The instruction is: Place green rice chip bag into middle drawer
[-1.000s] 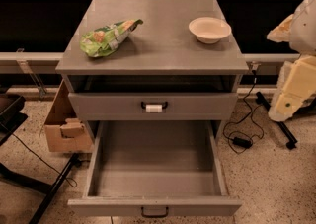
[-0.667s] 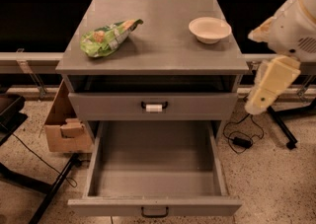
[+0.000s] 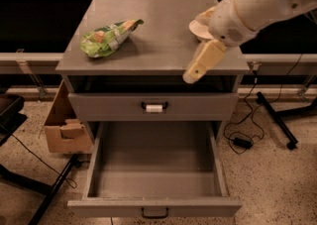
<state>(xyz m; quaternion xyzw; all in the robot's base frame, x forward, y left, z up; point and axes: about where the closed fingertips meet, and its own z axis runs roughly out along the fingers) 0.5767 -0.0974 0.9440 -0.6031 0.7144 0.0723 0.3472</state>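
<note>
Nearest the camera, the drawer (image 3: pixel 153 208) stands pulled fully out with nothing in it, below the shut tagged front (image 3: pixel 153 106). Above that, the gripper (image 3: pixel 194 73) hangs over the front right edge of the cabinet top (image 3: pixel 163 53), pointing down and to the left; whether it is open or closed I cannot tell, and it seems to hold nothing. The bag (image 3: pixel 106 38) lies well apart from it, across the top on the left side and slightly further back, its long axis running diagonally from front-left to back-right. The reach likely goes leftward. The bowl (image 3: pixel 198 25) sits behind the arm.
</note>
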